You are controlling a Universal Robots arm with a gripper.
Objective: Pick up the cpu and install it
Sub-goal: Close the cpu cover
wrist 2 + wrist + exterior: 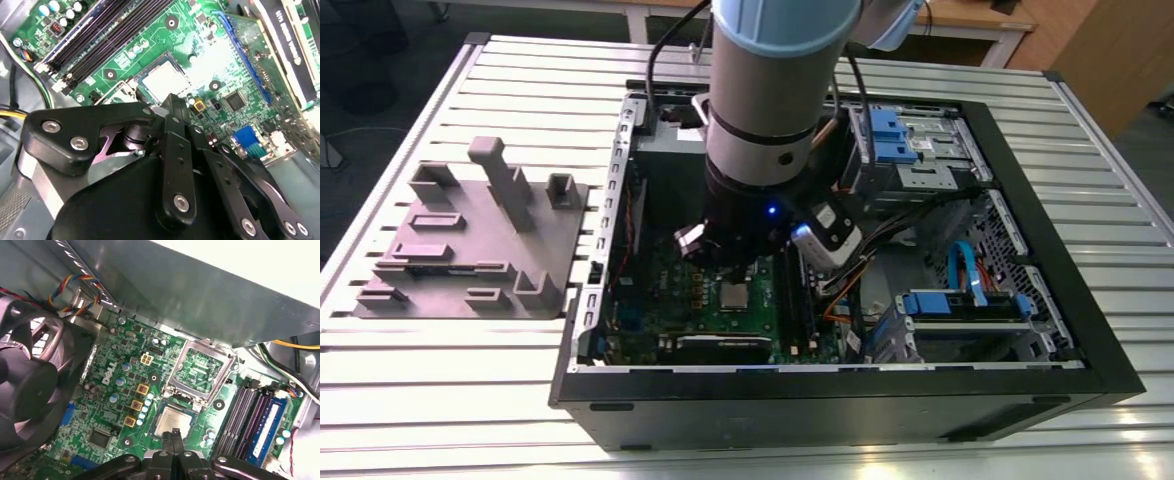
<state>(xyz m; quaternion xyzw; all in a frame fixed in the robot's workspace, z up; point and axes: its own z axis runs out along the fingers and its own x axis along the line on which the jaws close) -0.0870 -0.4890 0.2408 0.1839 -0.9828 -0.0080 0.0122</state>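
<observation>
Black linkage arms of the gripper (172,102) crowd the foreground in the second wrist view, and its fingers (174,436) meet tip to tip in the first wrist view, pressed together with nothing between them. They hang just above the cpu (173,421), which lies flat in its socket on the green motherboard (115,405), its silvery top bare. Whether the tips touch the chip cannot be told.

Beside the chip, the first wrist view brings out the silver hinged socket frame (200,371), flipped up and open, with a black fan (25,385) at one side and memory slots (245,415) at the other. From the second wrist view, the cpu (165,80) appears pale just past the fingertips, near a blue connector (247,140).

From the exterior view, the arm (774,110) reaches down into the open computer case (854,390) on a slatted metal table (454,400), the cpu (735,294) below it. A grey holder fixture (474,240) stands at the exterior view's left, well apart from the case.
</observation>
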